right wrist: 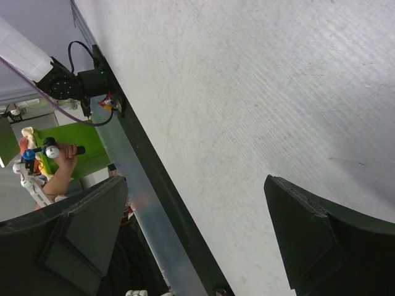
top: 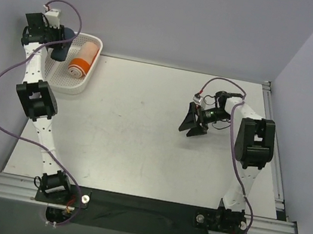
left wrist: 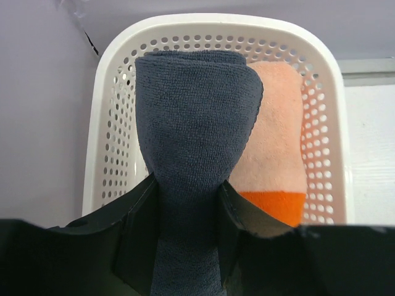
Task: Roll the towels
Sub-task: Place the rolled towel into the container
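Note:
A rolled navy-blue towel [left wrist: 194, 123] hangs over the left side of the white lattice basket [left wrist: 114, 98]. My left gripper [left wrist: 188, 216] is shut on its near end, with a black finger pressed against each side. Beside it in the basket lies the rolled orange towel [left wrist: 278, 148], its bright orange band toward me. From the top view, the left gripper [top: 54, 43] is at the far left corner with the navy towel [top: 60, 51], next to the orange towel [top: 83, 60]. My right gripper [top: 190, 123] hovers open over the table's right half and holds nothing [right wrist: 197, 228].
The basket [top: 91, 75] stands at the table's far left corner, close to the left wall. A metal rail [right wrist: 142, 203] runs along the table's near edge. The right arm's cable [top: 223, 83] loops above its wrist.

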Controlling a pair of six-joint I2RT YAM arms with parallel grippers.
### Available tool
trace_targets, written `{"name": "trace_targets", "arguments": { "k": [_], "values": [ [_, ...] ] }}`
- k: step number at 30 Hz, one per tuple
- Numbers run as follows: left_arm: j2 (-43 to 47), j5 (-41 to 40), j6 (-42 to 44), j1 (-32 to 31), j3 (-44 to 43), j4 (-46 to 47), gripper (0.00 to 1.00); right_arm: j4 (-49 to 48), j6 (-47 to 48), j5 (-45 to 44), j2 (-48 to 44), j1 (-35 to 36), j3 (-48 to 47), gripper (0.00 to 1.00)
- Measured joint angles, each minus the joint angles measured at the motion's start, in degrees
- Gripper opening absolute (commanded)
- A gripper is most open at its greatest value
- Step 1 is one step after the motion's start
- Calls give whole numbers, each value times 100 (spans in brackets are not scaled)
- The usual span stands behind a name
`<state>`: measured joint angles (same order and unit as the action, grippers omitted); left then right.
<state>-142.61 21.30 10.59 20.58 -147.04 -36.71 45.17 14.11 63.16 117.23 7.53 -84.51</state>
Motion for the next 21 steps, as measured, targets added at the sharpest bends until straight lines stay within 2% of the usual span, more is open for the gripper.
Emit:
{"name": "trace_targets", "arguments": {
  "k": [8,21],
  "values": [
    [-752,-313,-94,-39,9,767,0,4,4,-179,269,0,85,100],
    [-1204,-466,33,-68,50,1797,0,0,4,-424,271,0,87,100]
  ]
}}
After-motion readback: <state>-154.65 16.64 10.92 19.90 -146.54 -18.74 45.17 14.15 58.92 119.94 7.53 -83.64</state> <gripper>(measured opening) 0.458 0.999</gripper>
